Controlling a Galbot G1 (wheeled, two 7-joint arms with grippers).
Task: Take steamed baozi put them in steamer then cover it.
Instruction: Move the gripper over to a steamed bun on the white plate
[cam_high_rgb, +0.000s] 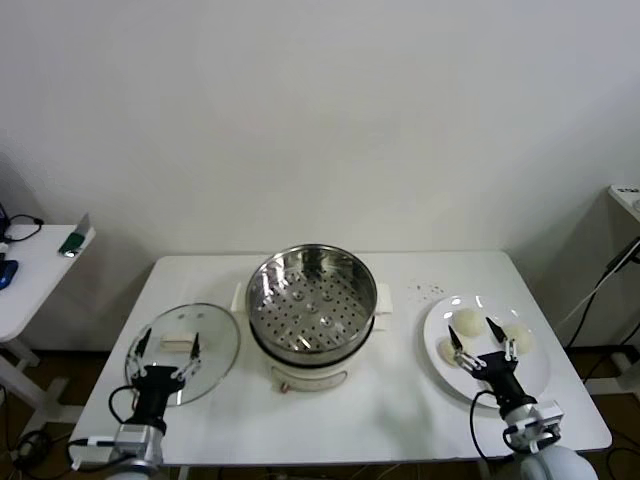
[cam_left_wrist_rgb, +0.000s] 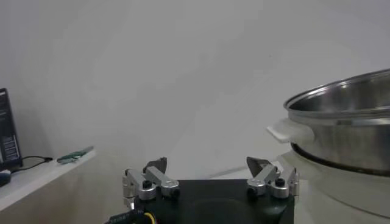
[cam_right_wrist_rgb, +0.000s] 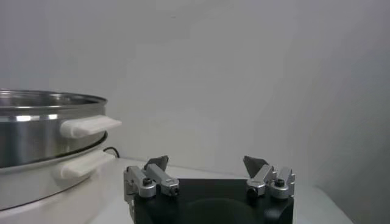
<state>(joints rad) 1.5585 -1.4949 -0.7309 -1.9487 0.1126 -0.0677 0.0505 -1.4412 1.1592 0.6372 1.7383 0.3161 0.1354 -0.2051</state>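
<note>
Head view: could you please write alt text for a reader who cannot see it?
An open steel steamer stands empty mid-table between a glass lid lying flat on the left and a white plate of baozi on the right. The open left gripper hovers over the lid, the open right gripper over the plate.

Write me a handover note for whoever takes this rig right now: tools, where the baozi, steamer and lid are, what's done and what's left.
Left tool: open, empty, poised over the glass lid, which lies flat on the table left of the steamer.
Right tool: open, empty, over the white plate on the right.
Steamer: table centre, uncovered, perforated tray empty.
Baozi: on the plate; three can be made out, the tool may hide more.
Done: nothing loaded yet.
Left: move each baozi into the steamer, then set the lid on it.
</note>
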